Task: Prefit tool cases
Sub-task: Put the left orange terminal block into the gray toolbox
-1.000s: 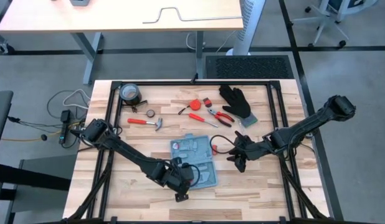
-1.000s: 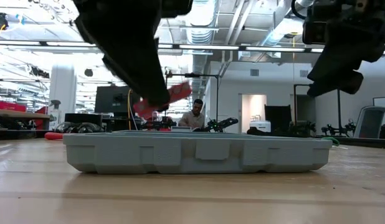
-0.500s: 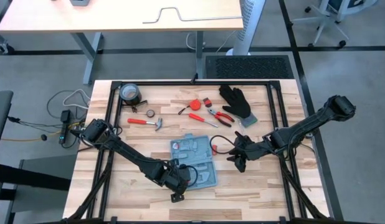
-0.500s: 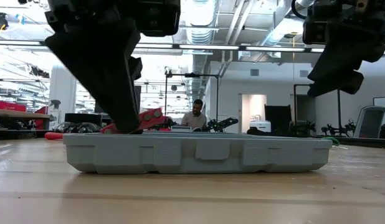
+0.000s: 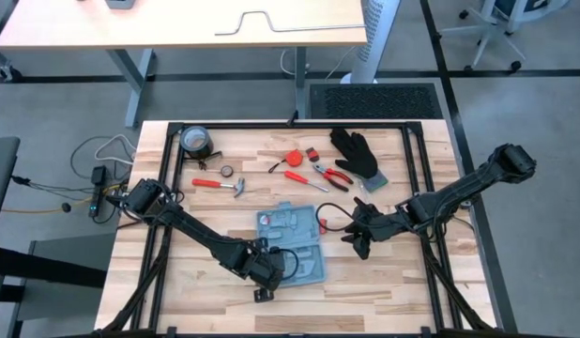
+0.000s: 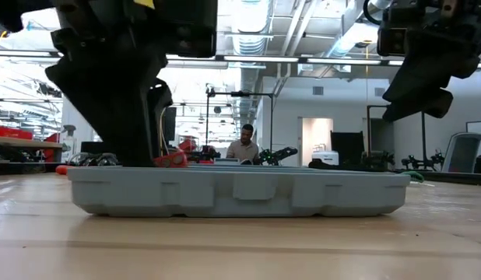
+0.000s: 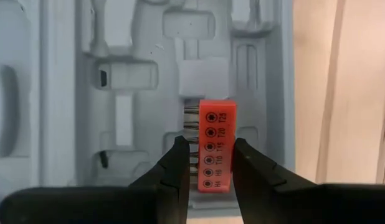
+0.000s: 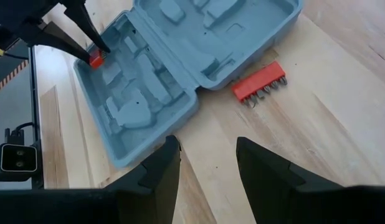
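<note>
Centrally on the wooden table (image 5: 215, 268) lies the open light-blue tool case (image 5: 292, 244), slots facing up. Over its near-left corner the left gripper (image 7: 207, 163) clamps a red bit holder (image 7: 215, 144) against the moulded tray. Just right of the case, the right gripper (image 8: 205, 155) hovers with fingers spread, another red bit strip (image 8: 260, 82) beside the case.

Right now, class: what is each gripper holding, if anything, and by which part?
The left gripper grips the red bit holder by its two long sides, over the tool case. The right gripper is open, holding nothing.
</note>
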Controlling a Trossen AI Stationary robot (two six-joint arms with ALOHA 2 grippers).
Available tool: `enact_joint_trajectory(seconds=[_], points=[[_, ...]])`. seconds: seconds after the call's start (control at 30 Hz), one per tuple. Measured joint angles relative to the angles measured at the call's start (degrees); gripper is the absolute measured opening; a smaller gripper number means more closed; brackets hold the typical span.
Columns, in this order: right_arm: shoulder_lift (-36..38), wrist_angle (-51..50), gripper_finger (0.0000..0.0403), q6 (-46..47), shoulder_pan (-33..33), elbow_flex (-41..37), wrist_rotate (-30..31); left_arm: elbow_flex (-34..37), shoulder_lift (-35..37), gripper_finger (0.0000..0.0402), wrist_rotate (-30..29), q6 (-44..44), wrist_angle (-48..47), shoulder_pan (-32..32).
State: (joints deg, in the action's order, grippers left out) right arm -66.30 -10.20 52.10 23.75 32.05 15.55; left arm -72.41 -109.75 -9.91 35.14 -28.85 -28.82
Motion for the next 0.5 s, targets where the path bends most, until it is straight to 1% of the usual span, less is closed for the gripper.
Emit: enact_joint_trajectory(seconds=[0.27, 0.5], points=[[0.0, 0.0, 0.0166, 0.0, -0.7, 0.0, 0.0, 0.5, 0.0, 0.0083, -1.0, 0.5, 2.4, 0.0], [0.0, 0.0, 0.0166, 0.0, -1.8, 0.0, 0.0, 0.5, 0.0, 0.0083, -0.7, 0.5, 2.4, 0.0]])
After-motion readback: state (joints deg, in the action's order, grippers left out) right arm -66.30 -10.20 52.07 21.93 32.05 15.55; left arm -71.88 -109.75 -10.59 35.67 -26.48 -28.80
